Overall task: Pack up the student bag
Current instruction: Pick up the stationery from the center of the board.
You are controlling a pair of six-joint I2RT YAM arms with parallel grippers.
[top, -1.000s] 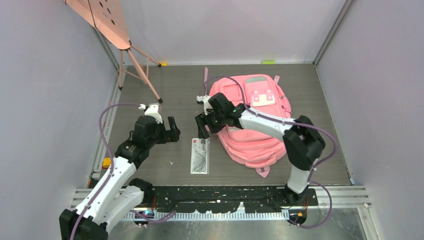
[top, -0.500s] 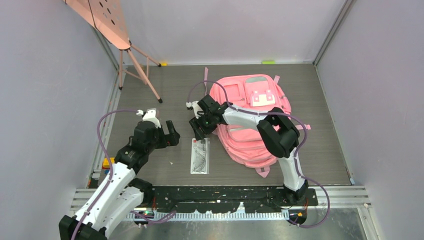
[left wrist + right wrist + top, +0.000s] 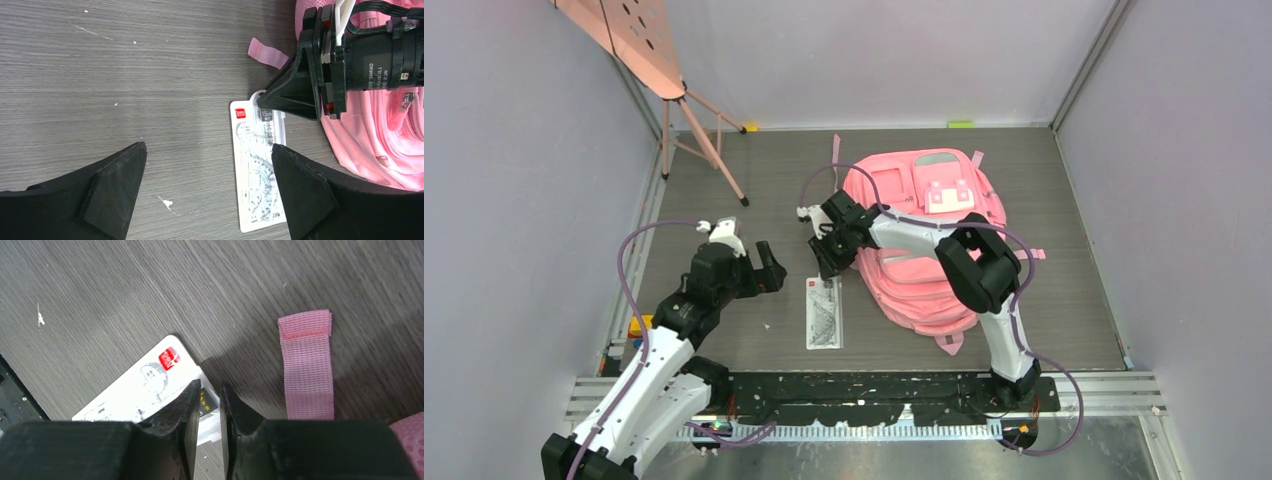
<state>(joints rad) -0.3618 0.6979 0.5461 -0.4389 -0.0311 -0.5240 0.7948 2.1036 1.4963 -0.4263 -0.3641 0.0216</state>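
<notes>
Bag point(image 3: 944, 292) waits: your right gripper point(image 3: 210, 390) just narrowed over the ruler pack point(image 3: 256, 175), hold unconfirmed; left gripper point(image 3: 208, 150) gapes wide.

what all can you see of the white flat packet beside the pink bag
The white packet is a flat, slim, card-like rectangle with a red logo at one far corner and faint drawing-tool outlines on its face. It lies flat on the grey wood-grain table, long side running near to far, just left of the student bag. The right gripper has nearly closed jaws astride its far end; whether they grip it is unclear.
</notes>
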